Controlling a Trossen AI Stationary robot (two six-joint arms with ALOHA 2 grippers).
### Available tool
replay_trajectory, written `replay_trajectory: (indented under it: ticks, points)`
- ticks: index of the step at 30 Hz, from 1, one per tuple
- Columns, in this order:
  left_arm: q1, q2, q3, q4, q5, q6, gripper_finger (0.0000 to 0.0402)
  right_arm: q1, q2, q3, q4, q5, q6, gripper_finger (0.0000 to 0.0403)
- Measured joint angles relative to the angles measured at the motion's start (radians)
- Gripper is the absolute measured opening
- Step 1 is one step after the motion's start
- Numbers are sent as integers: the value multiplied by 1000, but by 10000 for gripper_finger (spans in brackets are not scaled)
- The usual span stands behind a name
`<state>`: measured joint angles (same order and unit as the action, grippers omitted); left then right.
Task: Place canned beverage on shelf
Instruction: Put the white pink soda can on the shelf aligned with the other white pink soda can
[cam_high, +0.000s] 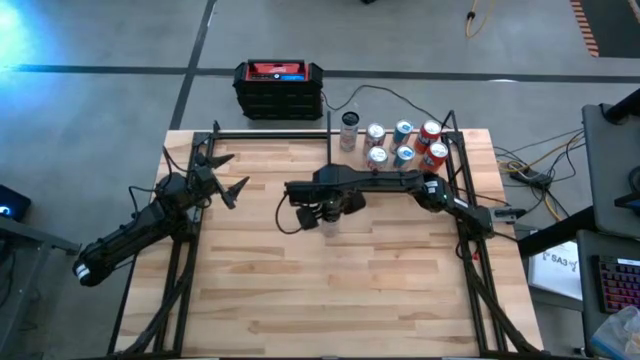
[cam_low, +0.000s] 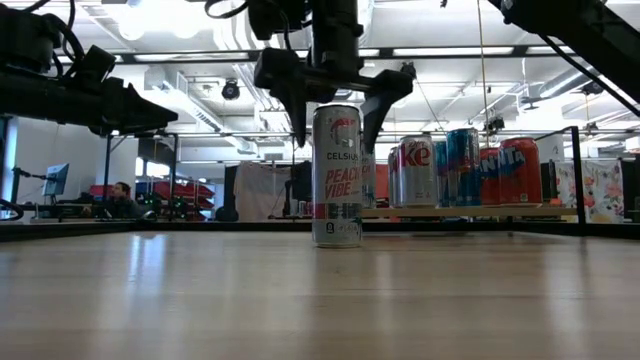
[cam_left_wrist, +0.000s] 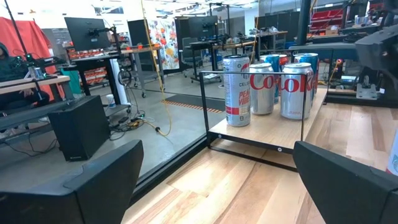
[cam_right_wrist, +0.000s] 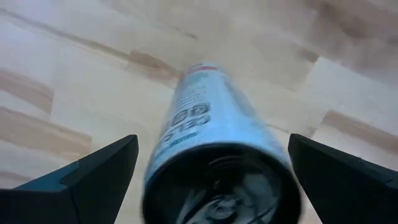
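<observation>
Can (cam_low: 337, 175) stands upright mid-table, well apart from the shelf (cam_high: 420, 172), seemingly ungrasped: the right gripper (cam_low: 335, 95) hangs spread around its top. Lift and placement remain. Left gripper (cam_high: 222, 175) waits spread.

The tall slim can (cam_low: 337, 175) standing alone on the tabletop reads "CELSIUS" near its top and "PEACH VIBE" in large pink letters down its side. On the shelf (cam_left_wrist: 261, 138), two silver cans (cam_left_wrist: 296, 90) show the red "Coke" script, partly cut off, and another slim can (cam_left_wrist: 236, 91) shows the letters "CEL" at its top. Some other print on the cans is too small to read.
</observation>
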<state>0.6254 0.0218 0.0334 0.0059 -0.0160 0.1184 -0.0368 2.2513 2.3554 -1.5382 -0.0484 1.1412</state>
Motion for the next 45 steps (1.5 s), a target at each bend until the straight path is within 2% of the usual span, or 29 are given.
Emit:
replay_trajectory:
  ticks: [7, 11, 14, 19, 26, 32, 40, 45]
  points:
    - [0, 0, 0, 0, 0, 0, 398, 1, 0, 0, 6, -16, 41, 399]
    - [0, 0, 0, 0, 0, 0, 398, 1, 0, 0, 6, -15, 63, 378]
    - [0, 0, 0, 0, 0, 0, 398, -3, 0, 0, 2, -10, 68, 338]
    - [0, 0, 0, 0, 0, 0, 398, -5, 0, 1, 2, -9, 104, 240]
    - [0, 0, 0, 0, 0, 0, 398, -6, -5, 1, -28, -53, 124, 240]
    - [0, 0, 0, 0, 0, 0, 398, -7, -50, 1, -31, -52, 130, 240]
    - [0, 0, 0, 0, 0, 0, 398, -16, -135, -3, -34, 71, 166, 240]
    - [0, 0, 0, 0, 0, 0, 398, -41, -163, -26, -32, 97, 157, 240]
